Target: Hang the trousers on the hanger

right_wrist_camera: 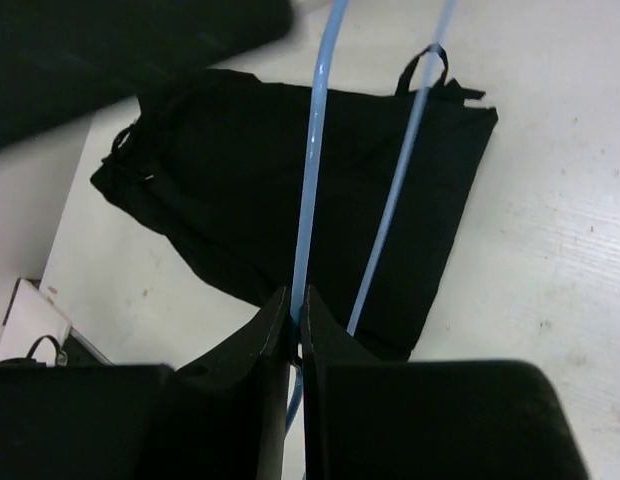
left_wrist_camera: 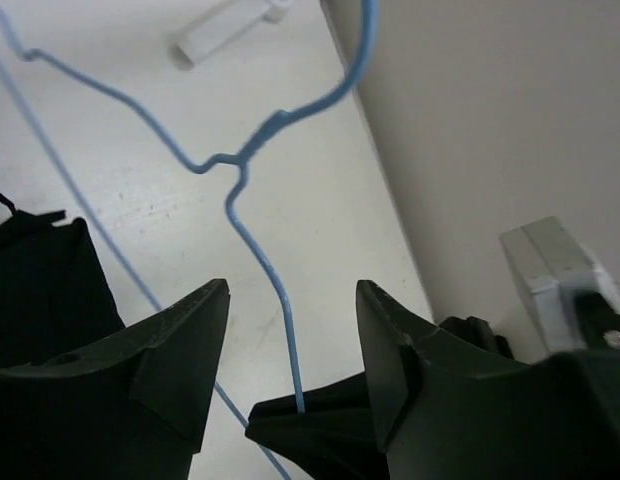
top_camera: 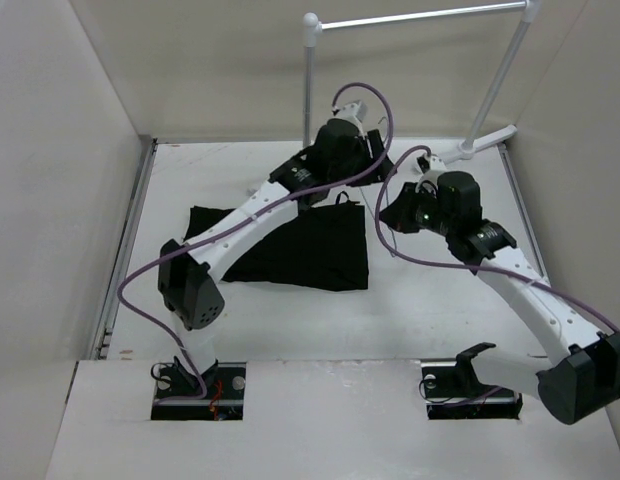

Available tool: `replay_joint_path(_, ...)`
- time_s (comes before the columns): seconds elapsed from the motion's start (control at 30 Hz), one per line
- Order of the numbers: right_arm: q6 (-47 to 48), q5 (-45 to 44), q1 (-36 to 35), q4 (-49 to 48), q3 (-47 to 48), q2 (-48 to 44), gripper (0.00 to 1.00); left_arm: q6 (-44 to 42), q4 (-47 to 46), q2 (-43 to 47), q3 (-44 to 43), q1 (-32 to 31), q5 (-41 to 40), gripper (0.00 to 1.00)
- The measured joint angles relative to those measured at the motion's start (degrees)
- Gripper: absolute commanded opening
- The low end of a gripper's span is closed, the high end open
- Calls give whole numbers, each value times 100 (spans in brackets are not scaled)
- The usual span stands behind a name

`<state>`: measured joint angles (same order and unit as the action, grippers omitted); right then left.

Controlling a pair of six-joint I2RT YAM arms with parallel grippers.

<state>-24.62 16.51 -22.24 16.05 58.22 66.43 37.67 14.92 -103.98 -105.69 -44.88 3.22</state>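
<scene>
1. Seen from above, a white table (top_camera: 440,310) is boxed in by pale walls. Left of centre lie the black trousers (top_camera: 310,250), folded into a rough rectangle and flat on the surface. A small drawstring loop shows at their far edge.
2. The left arm (top_camera: 245,225) reaches from its base at the near edge diagonally above the trousers, towards the far middle of the table.
3. In its own wrist view, the left gripper (left_wrist_camera: 292,290) has its two black fingers spread wide apart, holding nothing. One thin wire of the hanger runs through the gap without touching either finger.
4. The hanger (left_wrist_camera: 240,170) is a slender pale-blue wire frame between the two grippers, by the right side of the trousers. Its twisted neck and curved hook show against the table near the foot of a wall. In the overhead view its thin wires can just be made out.
5. The right gripper (right_wrist_camera: 298,300), right of centre, has its fingers pressed together on one wire of the hanger. A second wire passes beside them, free. Behind the wires in this wrist view, the trousers lie on the table.
6. The right arm (top_camera: 520,290) bends back from there to its base at the near right.
7. At the far right stands a white rail stand (top_camera: 420,15), its bar high above the table's back edge.
</scene>
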Motion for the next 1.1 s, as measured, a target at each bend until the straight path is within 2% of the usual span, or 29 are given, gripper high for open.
replay_joint_path(0.1,-70,-101,-35,20,-227,-205,9,-127,275,-302,-131,-214,-133,42)
replay_joint_path(0.33,-87,-284,-192,26,-396,-433,9,-345,883,-511,-293,-387,-728,38)
replay_joint_path(0.67,35,-1106,-538,402,-398,-581,7,-413,1023,-535,-688,-470,-1145,31)
replay_joint_path(0.93,48,-1652,-756,588,-634,-861,7,-363,1075,-839,-695,-579,-1141,34)
replay_joint_path(1.0,48,-1698,-793,649,-675,-874,7,-328,1093,-927,-695,-579,-1130,26)
replay_joint_path(1.1,61,-1740,-848,710,-726,-872,8,-175,1104,-1003,-732,-579,-1080,8)
